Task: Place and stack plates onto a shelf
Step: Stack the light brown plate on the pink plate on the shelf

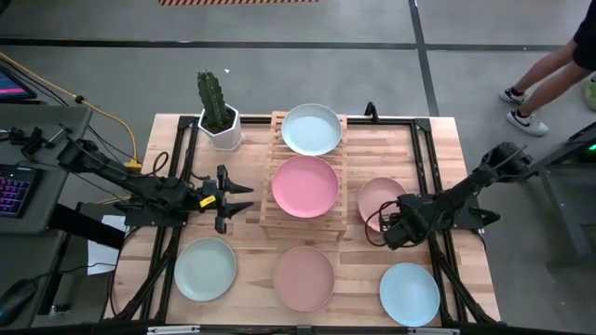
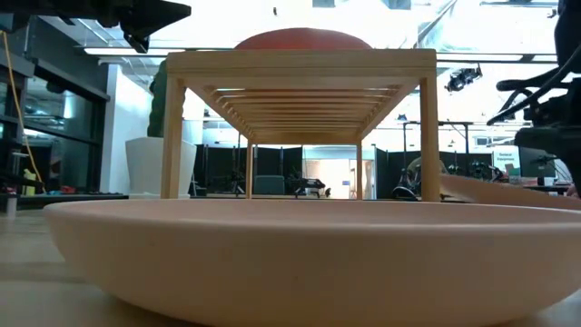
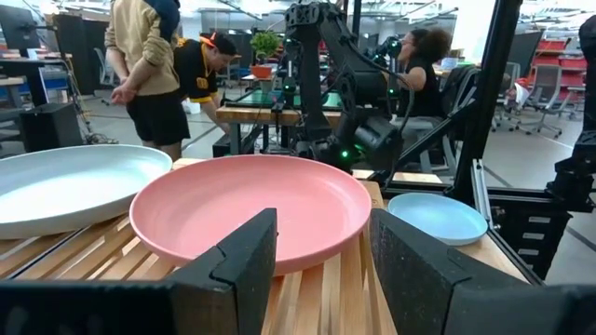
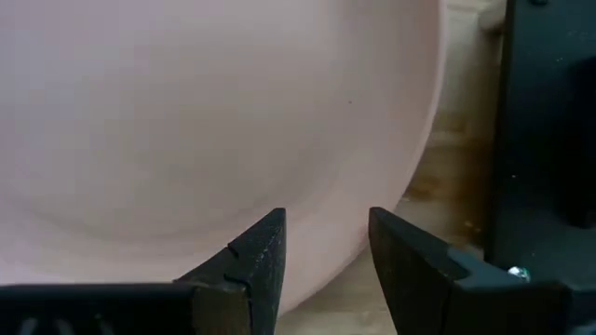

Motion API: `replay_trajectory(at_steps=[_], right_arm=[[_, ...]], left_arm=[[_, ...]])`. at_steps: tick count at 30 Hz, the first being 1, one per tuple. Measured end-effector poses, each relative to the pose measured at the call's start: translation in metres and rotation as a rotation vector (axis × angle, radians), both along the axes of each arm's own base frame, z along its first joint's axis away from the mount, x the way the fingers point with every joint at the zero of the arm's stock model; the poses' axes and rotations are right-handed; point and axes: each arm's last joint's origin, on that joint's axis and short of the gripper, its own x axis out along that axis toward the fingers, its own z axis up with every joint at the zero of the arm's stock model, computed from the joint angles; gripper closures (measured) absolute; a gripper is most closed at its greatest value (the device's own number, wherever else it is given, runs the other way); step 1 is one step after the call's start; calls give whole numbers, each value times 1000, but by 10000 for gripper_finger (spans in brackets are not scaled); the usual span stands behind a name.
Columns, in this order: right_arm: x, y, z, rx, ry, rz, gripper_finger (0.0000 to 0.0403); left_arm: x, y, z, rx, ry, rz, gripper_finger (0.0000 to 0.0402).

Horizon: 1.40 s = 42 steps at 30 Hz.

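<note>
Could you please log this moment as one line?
shelf: blue plate, pink plate | right gripper: open at pale pink plate | left gripper: open beside shelf

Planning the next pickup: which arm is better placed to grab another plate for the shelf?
Right. Its claw hangs open at the rim of the pink plate; the left claw is beside the shelf.
</note>
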Motion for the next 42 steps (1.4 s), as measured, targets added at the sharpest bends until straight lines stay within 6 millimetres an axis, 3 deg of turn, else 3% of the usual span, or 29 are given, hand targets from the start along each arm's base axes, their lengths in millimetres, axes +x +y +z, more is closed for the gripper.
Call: replay_trajectory(at_steps=[12, 24, 37, 42], right_arm=[[5, -1, 19, -97, -58, -19, 254], [6, 8, -4, -141, 106, -153, 254], [16, 11, -21, -229, 65, -157, 255], [17, 8, -28, -263, 107, -161, 312]], left_arm=[[0, 0, 0, 0, 0, 0, 241], [0, 0, 0, 0, 0, 0, 241], [0, 0, 0, 0, 0, 0, 241], [0, 0, 0, -1, 0, 0, 241]])
